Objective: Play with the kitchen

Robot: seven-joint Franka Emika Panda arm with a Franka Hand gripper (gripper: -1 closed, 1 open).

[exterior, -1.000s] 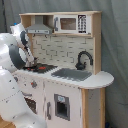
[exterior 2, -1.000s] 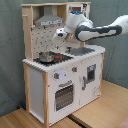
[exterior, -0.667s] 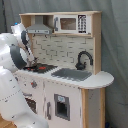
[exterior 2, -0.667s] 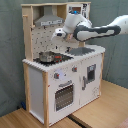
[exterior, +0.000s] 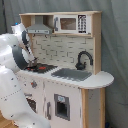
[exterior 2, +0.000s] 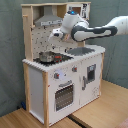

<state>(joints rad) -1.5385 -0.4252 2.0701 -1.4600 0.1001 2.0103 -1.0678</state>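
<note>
Gripper hangs over the hob of the kitchen; whether its fingers are apart I cannot tell. A small pot (silver, on the hob) sits at its 7 o'clock in the second exterior view. Farther along the counter, the sink and black faucet stand unobstructed, short of the rounded counter end.

In the second exterior view the tool now sits a little further toward the second exterior view's left than a second ago, closer above the small pot on the hob. In the first exterior view the arm's wrist stays about where it was over the hob.
</note>
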